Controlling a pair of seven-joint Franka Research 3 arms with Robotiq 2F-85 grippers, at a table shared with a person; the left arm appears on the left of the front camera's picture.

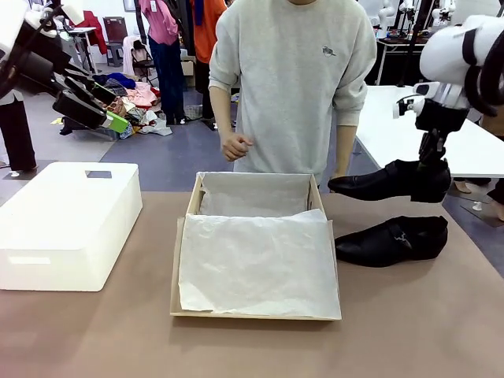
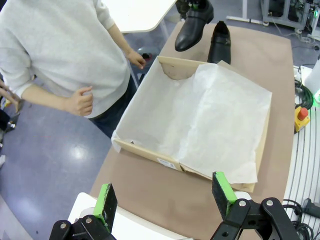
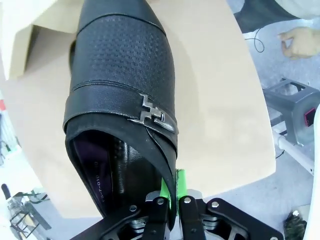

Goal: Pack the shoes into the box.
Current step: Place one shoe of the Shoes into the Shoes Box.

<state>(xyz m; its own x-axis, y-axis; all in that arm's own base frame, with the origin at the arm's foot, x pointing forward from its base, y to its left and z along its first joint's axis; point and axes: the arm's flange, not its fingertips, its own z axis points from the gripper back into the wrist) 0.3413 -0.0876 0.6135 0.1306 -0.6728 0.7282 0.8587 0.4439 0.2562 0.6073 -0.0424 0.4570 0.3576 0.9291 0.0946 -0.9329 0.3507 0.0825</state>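
The open cardboard box (image 1: 193,206) lined with white tissue sits mid-table; its near wall (image 2: 150,152) shows in the left wrist view. One black shoe (image 1: 391,241) lies on the table right of the box. The other black shoe (image 1: 386,181) hangs in the air above it, toe towards the box. My right gripper (image 1: 431,165) is shut on that shoe's heel edge. In the right wrist view the held shoe (image 3: 125,90) shows a metal buckle, and the gripper (image 3: 174,192) pinches its side rim. My left gripper (image 2: 167,197) is open, raised high at the far left (image 1: 90,106).
A white plastic bin (image 1: 67,224) stands left of the box. A person in a grey sweatshirt (image 1: 291,79) stands at the far side behind the box, one hand (image 1: 235,146) loosely closed. A white table (image 1: 409,130) lies behind right.
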